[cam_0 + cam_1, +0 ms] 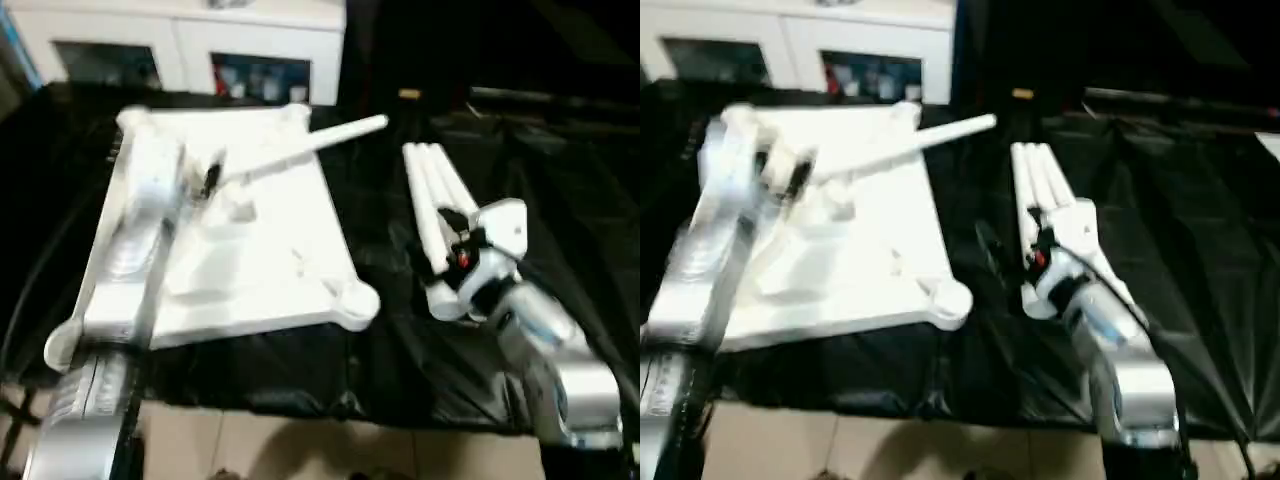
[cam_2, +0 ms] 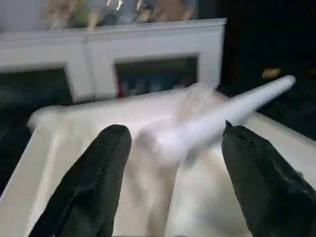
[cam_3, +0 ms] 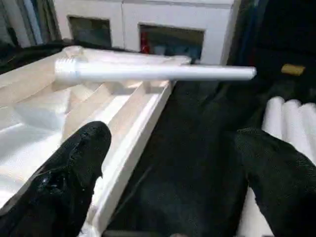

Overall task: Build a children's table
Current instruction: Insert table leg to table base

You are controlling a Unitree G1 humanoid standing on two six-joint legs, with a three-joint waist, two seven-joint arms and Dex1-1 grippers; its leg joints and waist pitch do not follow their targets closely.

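Forearms nearest us. Left gripper point(image 2: 170, 182), jaws apart, empty: loose leg point(image 1: 300, 148) lies between and beyond them, long axis slanting across the tabletop point(image 1: 260, 270). Right gripper point(image 3: 170, 185), jaws wide, empty: three bundled legs point(image 1: 435, 195) just beside, lengthwise ahead.

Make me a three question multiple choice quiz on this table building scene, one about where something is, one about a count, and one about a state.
1. Where do the loose legs lie?
A. on the black cloth beside the tabletop
B. on the cabinet
C. on the floor

2. How many legs lie in that bundle?
A. one
B. three
C. five

3. How are the right end effector's fingers?
A. shut on a leg
B. spread apart, empty
C. shut on the cloth

Answers: 1 A, they rest on the cloth to the tabletop's right; 2 B, three tubes lie side by side; 3 B, black cloth shows between them.
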